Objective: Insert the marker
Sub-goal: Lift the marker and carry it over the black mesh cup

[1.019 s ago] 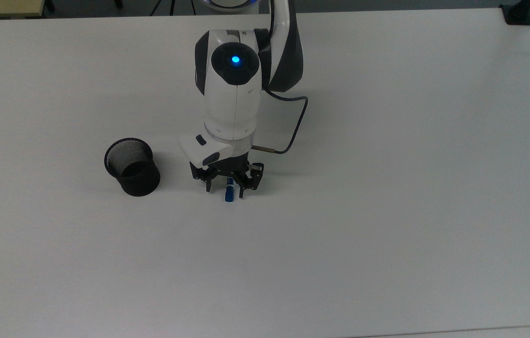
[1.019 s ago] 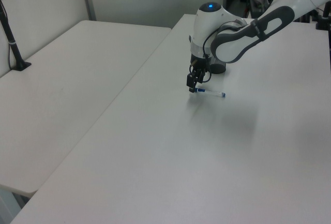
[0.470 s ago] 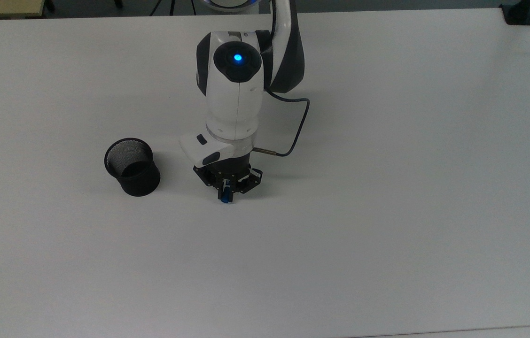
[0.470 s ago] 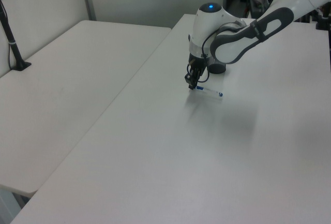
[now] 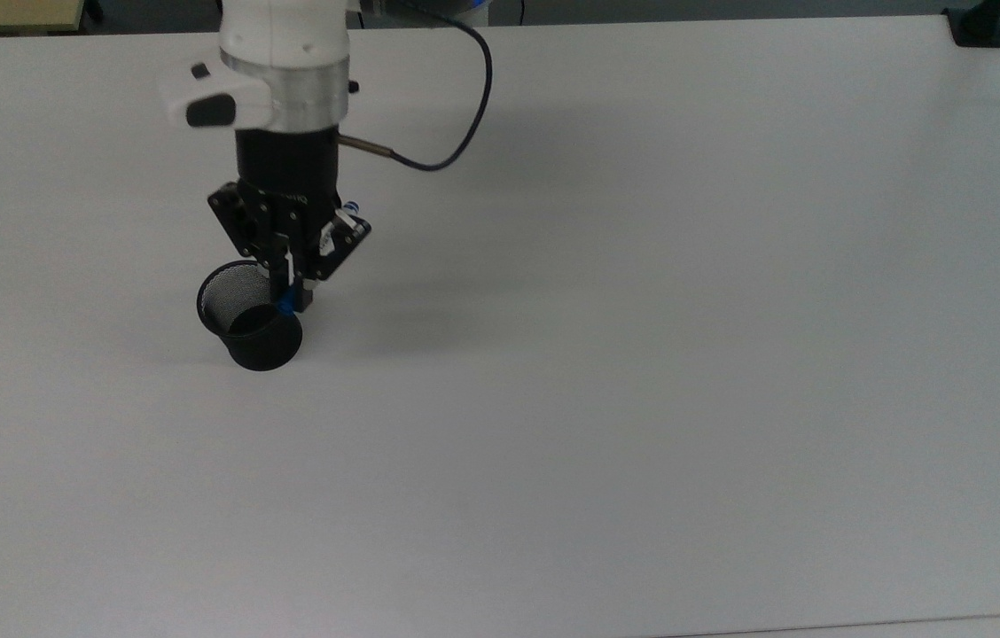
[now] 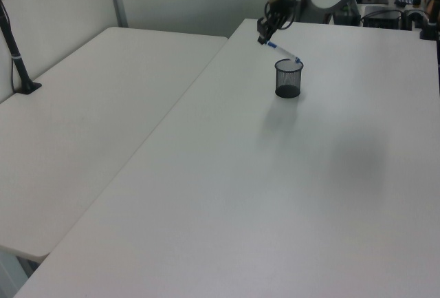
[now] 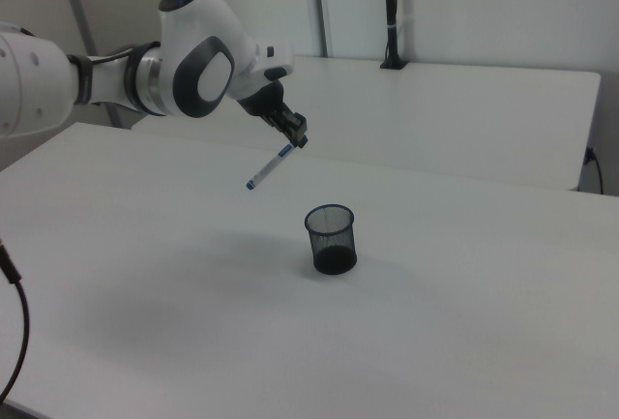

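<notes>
The pincer [image 7: 296, 140] is clenched on one end of the marker [image 7: 268, 168], which hangs from it at a slant, with the free blue end lower. A moment ago the marker still lay on the bench [image 5: 642, 354] under the pincer; now it is lifted high. Below the pincer, a little to the right view's right, stands the black mesh cup [image 7: 331, 239]. I judge the carry nearly done; lining up and lowering remain.

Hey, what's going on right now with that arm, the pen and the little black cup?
Gripper shut on the marker, raised off the table. Marker hangs tilted, not yet in the black mesh cup. White table around the cup shows no obstacle.
</notes>
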Controlling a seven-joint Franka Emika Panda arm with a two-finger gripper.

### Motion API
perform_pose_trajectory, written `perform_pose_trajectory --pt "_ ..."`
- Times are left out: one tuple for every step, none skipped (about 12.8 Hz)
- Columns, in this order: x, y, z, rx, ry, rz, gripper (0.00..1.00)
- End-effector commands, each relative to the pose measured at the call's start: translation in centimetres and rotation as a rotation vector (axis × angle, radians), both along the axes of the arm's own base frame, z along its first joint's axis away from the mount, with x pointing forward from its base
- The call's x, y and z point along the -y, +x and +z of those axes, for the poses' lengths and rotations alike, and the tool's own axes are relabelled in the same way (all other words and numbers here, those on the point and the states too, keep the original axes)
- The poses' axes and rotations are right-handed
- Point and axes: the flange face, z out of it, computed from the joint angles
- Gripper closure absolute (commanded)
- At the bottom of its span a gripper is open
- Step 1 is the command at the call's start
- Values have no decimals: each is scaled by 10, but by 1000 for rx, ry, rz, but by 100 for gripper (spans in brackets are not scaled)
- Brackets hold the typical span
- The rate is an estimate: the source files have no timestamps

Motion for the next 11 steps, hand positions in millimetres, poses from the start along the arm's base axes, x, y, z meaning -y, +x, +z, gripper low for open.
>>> perform_pose_trajectory --pt "19 -54 2 177 -3 7 100" --pt "34 -57 6 231 -22 6 100" --pt "49 -58 7 249 -46 10 100" --pt "62 -59 8 267 -69 12 100" --pt "70 -60 6 303 -90 21 100" --pt "77 -60 -1 328 -100 18 100" --pt "83 -60 -8 351 -111 16 100" --pt "84 -59 -18 367 -116 18 100" --pt "86 -59 -27 385 -122 19 100" --pt "87 -57 -37 419 -129 21 100" --pt "89 -54 -47 440 -135 22 100"
